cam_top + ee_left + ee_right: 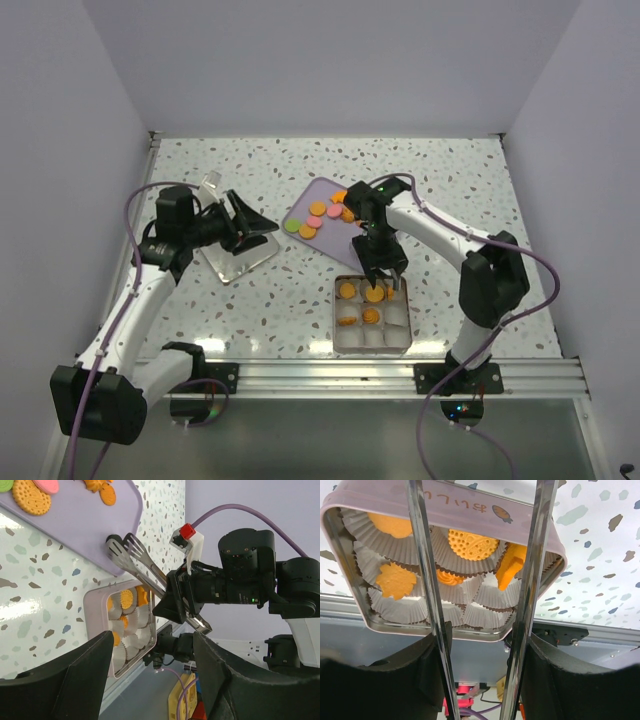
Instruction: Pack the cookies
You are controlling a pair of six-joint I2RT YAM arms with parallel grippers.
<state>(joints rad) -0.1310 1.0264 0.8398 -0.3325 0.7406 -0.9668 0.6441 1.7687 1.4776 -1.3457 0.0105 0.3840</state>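
Several cookies (316, 210), mostly orange with pink and green ones, lie on the lilac tray (322, 192). Several orange cookies (375, 294) sit in paper cups in the square tin (409, 330). My right gripper (378, 262) is shut on metal tongs (381, 284), which hang open and empty above the tin's far row. In the right wrist view the tong arms (422, 555) straddle a round dotted cookie (472, 544), and another orange cookie (511, 565) stands tilted in its cup. My left gripper (262, 228) is open and empty, left of the tray.
A silvery metal lid (238, 258) lies under my left gripper. An aluminium rail (400, 375) runs along the near edge. The left wrist view shows the tray (85, 525), the tongs (145, 565) and the tin (90, 600).
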